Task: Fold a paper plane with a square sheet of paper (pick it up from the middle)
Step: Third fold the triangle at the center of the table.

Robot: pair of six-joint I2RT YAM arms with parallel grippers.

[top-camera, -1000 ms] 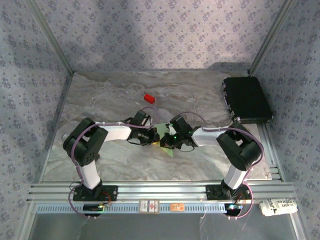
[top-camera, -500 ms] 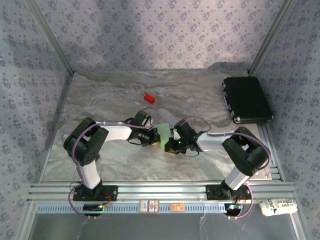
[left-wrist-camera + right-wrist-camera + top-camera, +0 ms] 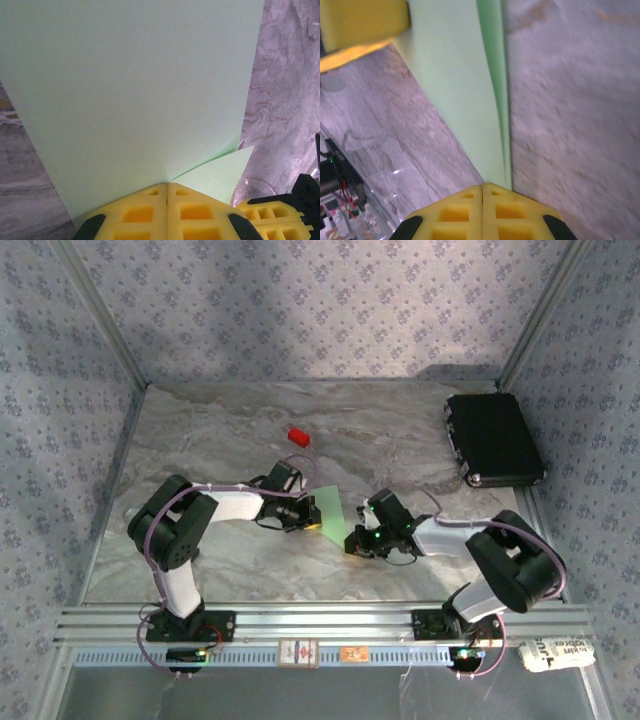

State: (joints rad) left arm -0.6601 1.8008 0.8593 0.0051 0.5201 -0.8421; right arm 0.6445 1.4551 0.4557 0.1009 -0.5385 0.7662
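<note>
The left claw (image 3: 166, 192) is pressed tight together along one seam and pinches the near edge of the square sheet of paper (image 3: 135, 90). From that pinch the pale-green sheet fans out ahead of the claw, lifted off the marbled worktop (image 3: 290, 100). A second layer pokes out as a small triangular flap just to the claw's right.

Just past that flap, low on the same side, is the right claw (image 3: 482, 192), likewise pressed together. The sheet's folded edge runs straight ahead from it and narrows down to its seam. Whether the paper is nipped there or only touches cannot be told.

Seen from above, the sheet spans the gap between the two claws. Well beyond the left claw a small red block (image 3: 297, 435) lies on the worktop. Far out past the right claw, a black case (image 3: 493, 438) sits at the worktop's far right.
</note>
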